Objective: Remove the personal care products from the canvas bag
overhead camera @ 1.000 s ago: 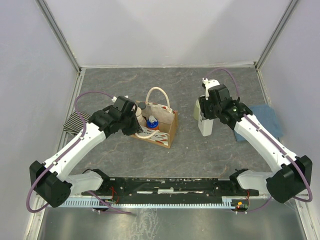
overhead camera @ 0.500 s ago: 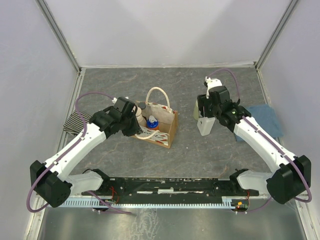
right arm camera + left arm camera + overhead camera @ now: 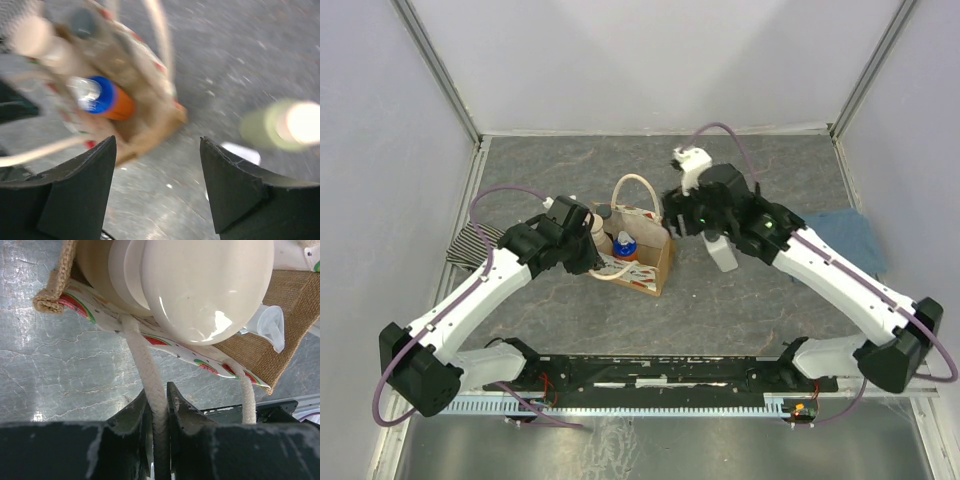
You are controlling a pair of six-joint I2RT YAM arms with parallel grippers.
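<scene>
Canvas bag handle (image 3: 151,385) between left fingers (image 3: 131,414)

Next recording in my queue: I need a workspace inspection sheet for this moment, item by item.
Surface: grey stone-patterned table; no spills seen.
Job's things: canvas bag upright and open; blue-and-orange bottle and a cream-capped container inside it; pale yellow-green bottle stands outside, right of the bag.
Clutter: blue cloth at the right edge; striped cloth at the left edge.
Grippers: left gripper shut on the bag's cream handle; right gripper open and empty, above the bag's right end.
Cables: purple cable looped on each arm, clear of the bag.
Surroundings: plain pale walls; white box also on the table, right of the bag.
</scene>
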